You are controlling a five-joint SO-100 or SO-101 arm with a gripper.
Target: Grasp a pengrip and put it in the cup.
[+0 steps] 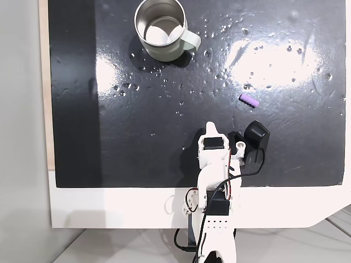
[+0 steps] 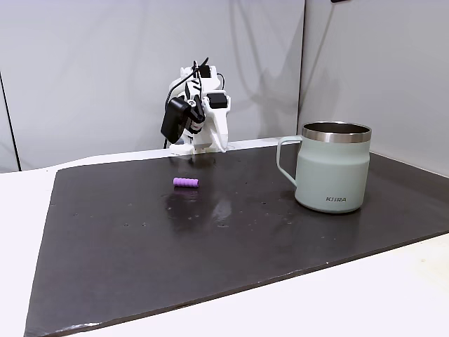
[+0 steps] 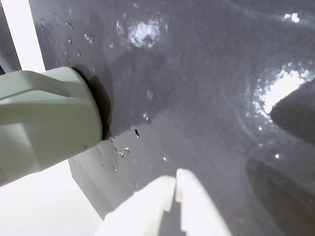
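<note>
pengrip: purple, lying on its side on the dark mat; well apart from the cup, to the right of the claw in a fixed view
cup: upright near the mat's far edge; steel inside, sage-green outside; handle toward the pengrip's side
claw: white fingers pressed together, clenched on nothing; tip above the mat's near edge
counter: white, showing around the mat

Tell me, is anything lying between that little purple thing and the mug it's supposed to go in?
Nothing visible does. In both fixed views the pengrip lies alone on the dark mat, and the stretch of mat between it and the cup is bare. The gripper sits shut near the mat's edge, apart from both.
</note>
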